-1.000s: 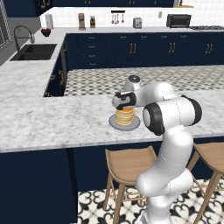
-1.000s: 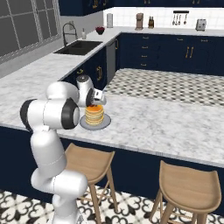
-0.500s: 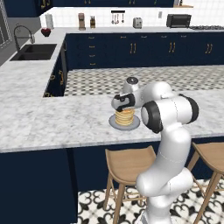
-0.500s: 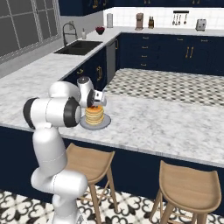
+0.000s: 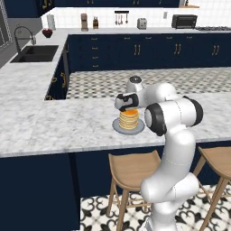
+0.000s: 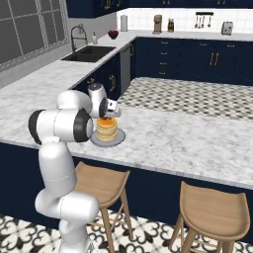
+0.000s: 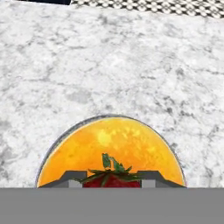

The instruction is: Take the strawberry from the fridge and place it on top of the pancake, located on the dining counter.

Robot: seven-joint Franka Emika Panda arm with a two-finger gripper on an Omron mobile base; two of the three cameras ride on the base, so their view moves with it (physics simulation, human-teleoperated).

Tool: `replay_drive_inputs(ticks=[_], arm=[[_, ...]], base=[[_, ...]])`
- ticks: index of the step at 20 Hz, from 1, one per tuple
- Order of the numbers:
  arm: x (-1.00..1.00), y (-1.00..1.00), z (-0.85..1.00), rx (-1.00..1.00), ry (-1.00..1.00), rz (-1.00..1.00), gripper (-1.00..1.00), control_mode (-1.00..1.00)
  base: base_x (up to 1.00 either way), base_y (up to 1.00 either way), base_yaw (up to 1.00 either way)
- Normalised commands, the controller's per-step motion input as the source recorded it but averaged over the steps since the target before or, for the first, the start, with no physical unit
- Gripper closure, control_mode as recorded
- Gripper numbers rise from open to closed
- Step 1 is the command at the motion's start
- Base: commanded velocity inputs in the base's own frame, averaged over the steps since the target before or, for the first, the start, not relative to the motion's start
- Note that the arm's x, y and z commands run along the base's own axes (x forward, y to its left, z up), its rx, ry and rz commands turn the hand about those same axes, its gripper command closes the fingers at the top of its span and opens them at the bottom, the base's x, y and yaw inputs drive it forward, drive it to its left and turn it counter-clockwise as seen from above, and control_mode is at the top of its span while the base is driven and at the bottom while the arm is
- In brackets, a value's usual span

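At about the same height as in the earlier frame, the gripper (image 7: 112,180) sits at bottom centre, its nearly closed jaws flanking the strawberry (image 7: 112,178) directly above the pancake (image 7: 111,151) on the dining counter (image 7: 131,65).

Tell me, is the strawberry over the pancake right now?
Yes, in the hand view the strawberry sits between the tool's fingertips directly above the golden pancake.

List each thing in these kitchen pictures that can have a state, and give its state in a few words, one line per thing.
strawberry: between the claw's fingertips, just above the pancake.
claw: over the stack, closed on the strawberry.
pancake: stacked on a grey plate.
plate: flat on the dining counter.
stools: upright, tucked under the counter.
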Motion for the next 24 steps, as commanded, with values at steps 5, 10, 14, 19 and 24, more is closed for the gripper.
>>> replay_drive_inputs(ticks=[5, 10, 14, 19, 24], arm=[[-0.03, -0.17, -0.03, 0.00, 0.00, 0.00, -1.00, -1.00], [0.00, 0.00, -0.01, 0.00, 0.00, 0.00, -1.00, -1.00], [-0.12, -0.02, 0.23, 0.00, 0.00, 0.00, -1.00, -1.00], [-0.57, -0.26, 0.58, 0.00, -0.01, -0.01, -1.00, -1.00], [-0.59, -0.21, 0.28, 0.00, -0.01, -0.01, -1.00, -1.00]], base=[[0.00, 0.00, 0.00], [0.00, 0.00, 0.00], [0.00, 0.00, 0.00], [0.00, 0.00, 0.00], [0.00, 0.00, 0.00]])
